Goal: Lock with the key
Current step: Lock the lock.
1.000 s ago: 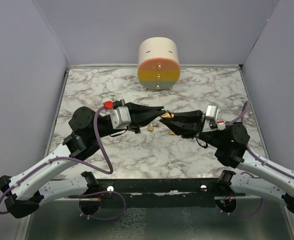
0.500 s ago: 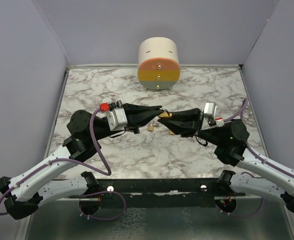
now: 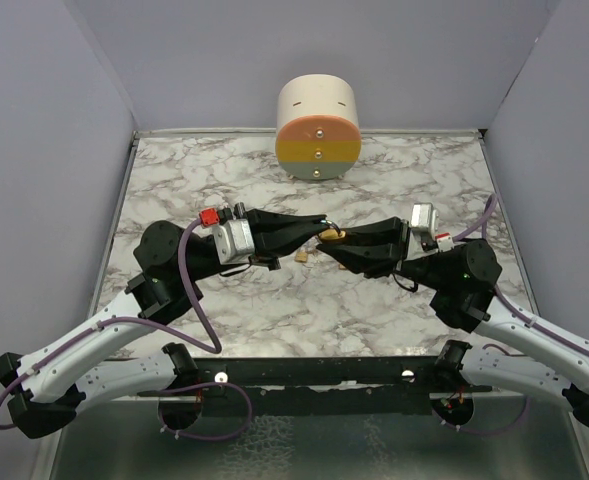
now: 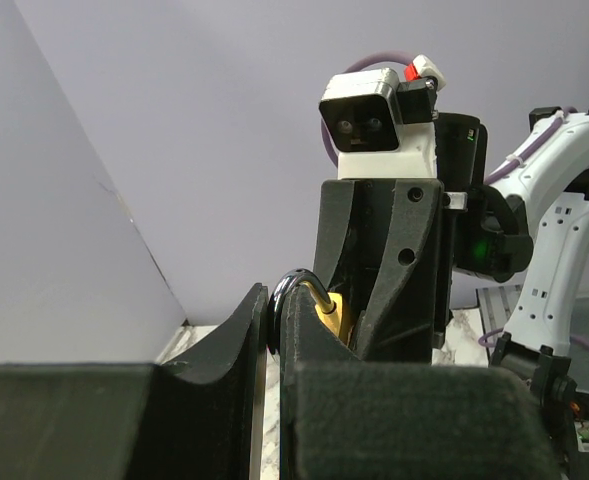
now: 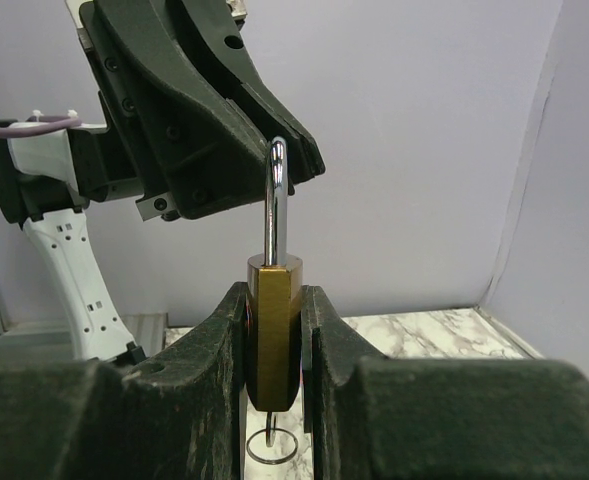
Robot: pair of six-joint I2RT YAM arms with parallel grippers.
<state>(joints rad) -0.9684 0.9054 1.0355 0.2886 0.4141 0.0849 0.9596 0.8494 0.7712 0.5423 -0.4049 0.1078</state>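
**Padlock held between two grippers over the table centre**

Count, left to right: two arms, two grippers, one padlock, one wire ring, two small tan pieces, one banded cylinder.

The left arm reached in from the near left corner toward the middle of the marble table (image 3: 184, 170). The left gripper (image 3: 321, 221) had its fingers (image 5: 224, 120) drawn together, with almost no gap between them. In the left wrist view the curved top of the shackle (image 5: 275, 200) emerged from between them, so the grip appeared to be on the shackle.

The padlock (image 5: 274, 330) was off the table surface, between the two grippers and near the table centre. It stood upright. The body was brass-coloured, narrow and flat-sided. The shackle was a bright silver bar rising from the top of the body to the left gripper's tips. A thin wire ring (image 5: 271, 445) hung below the body. Whether a key was on the ring could not be determined.

One small tan piece (image 3: 302, 257) lay on the table just left of the padlock and below the left gripper.

The right gripper (image 3: 340, 244) was clamped on the brass body, one finger on each flat side. The right arm ran back to the near right corner.

A cream cylinder (image 3: 318, 125) lay on its side at the far edge, well apart from the grippers. Its round face showed orange, yellow and teal bands and three small dots.
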